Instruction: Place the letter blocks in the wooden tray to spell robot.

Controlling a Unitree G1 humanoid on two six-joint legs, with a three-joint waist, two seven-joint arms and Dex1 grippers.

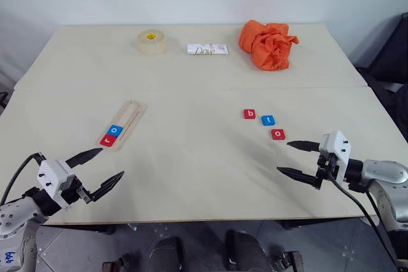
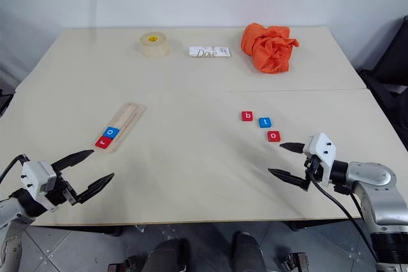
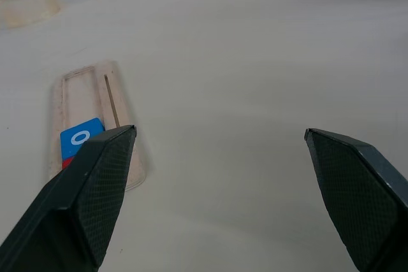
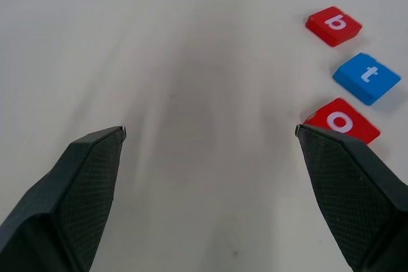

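- The wooden tray [image 1: 123, 123] is seen at about 9 o'clock from the tabletop [image 1: 191, 157] centre, lying at a slant, with a red r tile [image 1: 108, 140] and a blue o tile [image 1: 115, 130] seated side by side at its near end.
- Three loose tiles lie flat in a diagonal row at about 3 o'clock: a red b tile [image 1: 250, 114], a blue t tile [image 1: 268, 120] and a red o tile [image 1: 278, 134], near one another but apart.
- The tiles are judged light, stiff and thin; being so low on the tabletop, each would best be taken by two opposite edges, and a smooth face may slip.
- The b tile is judged to be needed next.
- The right pincer [image 1: 298, 158] is held wide open and empty, just at 5 o'clock of the red o tile.
- The left pincer [image 1: 102, 169] is likewise open and empty, at 7 o'clock of the tray.
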